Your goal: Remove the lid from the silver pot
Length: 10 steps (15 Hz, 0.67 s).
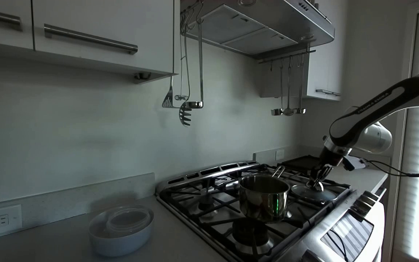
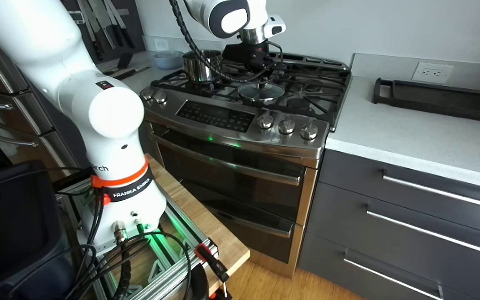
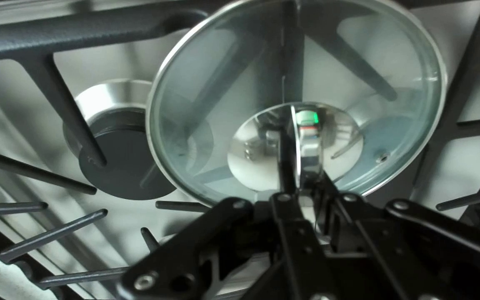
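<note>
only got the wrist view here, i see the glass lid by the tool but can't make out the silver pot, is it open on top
Observer: Yes, an exterior view shows the silver pot uncovered.
Operator: what's it standing on
Observer: The stove, as both exterior views show.
Operator: which side of the lid is it
Observer: Left of the lid as pictured, in both exterior views.

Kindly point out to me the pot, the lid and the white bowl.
Pot (image 1: 263,202), in an exterior view: the outer wall.
Lid (image 3: 252,91), in the wrist view: the clear glass.
White bowl (image 1: 121,244), in an exterior view: the outer wall.
</note>
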{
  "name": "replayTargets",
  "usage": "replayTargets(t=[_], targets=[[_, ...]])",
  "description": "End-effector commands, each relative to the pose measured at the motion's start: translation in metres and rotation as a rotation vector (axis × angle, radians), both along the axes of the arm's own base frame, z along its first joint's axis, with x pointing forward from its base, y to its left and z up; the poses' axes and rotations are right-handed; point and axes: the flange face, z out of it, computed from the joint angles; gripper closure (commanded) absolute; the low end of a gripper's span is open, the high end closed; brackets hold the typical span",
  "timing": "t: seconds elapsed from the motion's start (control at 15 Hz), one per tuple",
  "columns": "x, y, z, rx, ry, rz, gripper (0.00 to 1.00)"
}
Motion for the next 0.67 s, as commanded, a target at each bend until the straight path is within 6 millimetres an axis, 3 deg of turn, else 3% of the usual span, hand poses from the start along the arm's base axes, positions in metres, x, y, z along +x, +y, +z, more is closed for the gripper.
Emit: replayTargets(t=[0.0, 0.07, 0.2, 0.6], targets=[[0.002, 0.000, -0.002, 0.003, -0.013, 0.010, 0.93], [0.002, 0.000, -0.002, 0.001, -0.013, 0.011, 0.61], [0.003, 0.001, 0.000, 0.001, -0.014, 0.011, 0.53], [0.003, 0.001, 0.019, -0.015, -0.030, 0.012, 0.07]])
